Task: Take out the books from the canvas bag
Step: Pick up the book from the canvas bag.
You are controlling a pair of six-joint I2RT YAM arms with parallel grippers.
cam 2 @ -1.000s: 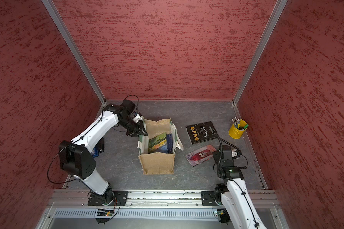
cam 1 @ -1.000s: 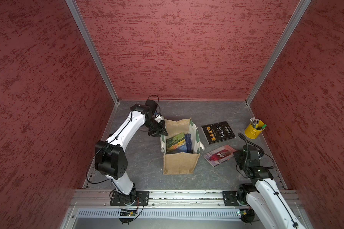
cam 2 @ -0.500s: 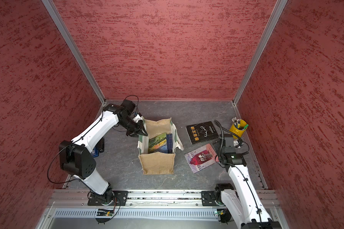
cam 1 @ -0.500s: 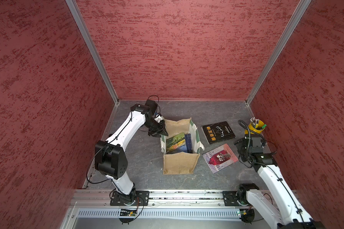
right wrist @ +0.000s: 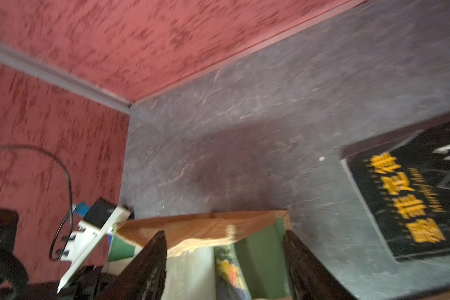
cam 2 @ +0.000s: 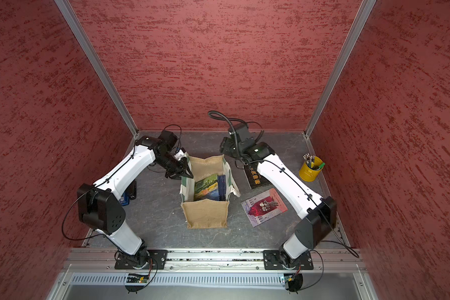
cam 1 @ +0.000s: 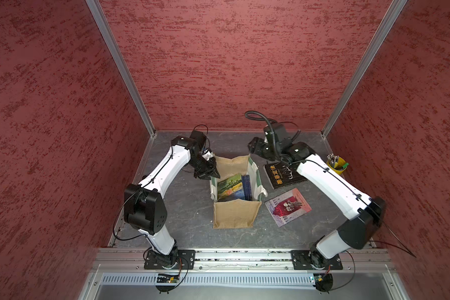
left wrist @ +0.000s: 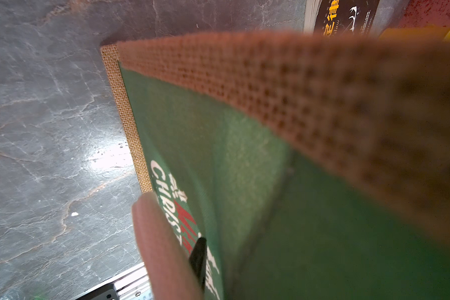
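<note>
Right arm swung from front-right of table to far side; right gripper (cam 1: pixel 253 148) now near far right corner of boxy tan burlap bag with green-and-white side panels (cam 1: pixel 235 214), jaws wide apart, empty. Left gripper (cam 1: pixel 209 173) pinched tight on bag's left rim. Inside bag, upright: paperback with green-yellow painted cover (cam 1: pixel 229 187), navy paperbacks (cam 1: pixel 246 187) beside it. Flat on grey table (cam 1: pixel 187 207) right of bag: black book with yellow characters (cam 1: pixel 283 176), pink-red illustrated book (cam 1: pixel 287 207), near each other.

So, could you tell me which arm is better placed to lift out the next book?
Right, most likely. The right gripper is open and empty by the canvas bag, facing the books inside; the left gripper is shut on its rim.
</note>
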